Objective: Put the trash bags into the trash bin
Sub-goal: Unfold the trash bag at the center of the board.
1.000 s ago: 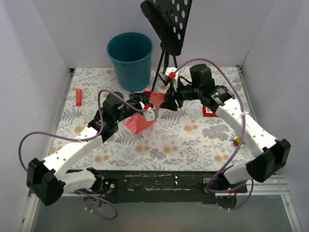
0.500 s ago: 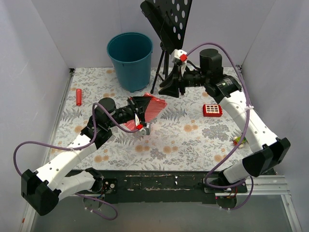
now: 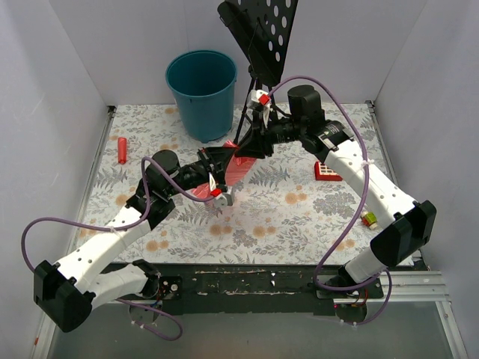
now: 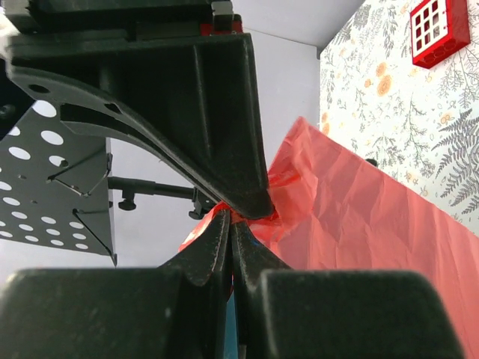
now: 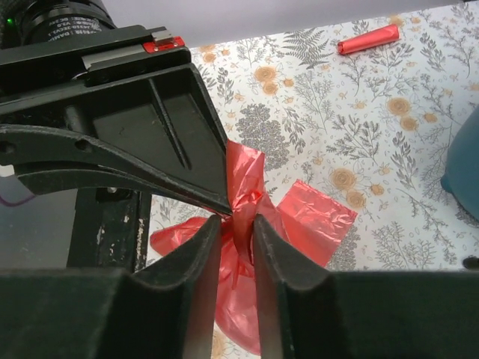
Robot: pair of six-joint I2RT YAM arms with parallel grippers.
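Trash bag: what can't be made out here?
Top external: the trash bag mostly hidden under both arms' jaws.
Left wrist: its lower part cut off by the jaws and frame edge.
Right wrist: the part of it behind the jaws; trash bin cut by right edge.

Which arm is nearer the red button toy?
Right. Its forearm passes over the toy, partly hiding it; the left arm is far to its left, at the red bag.

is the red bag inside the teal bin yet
No, the red bag hangs in the air outside the teal bin, on its near side.
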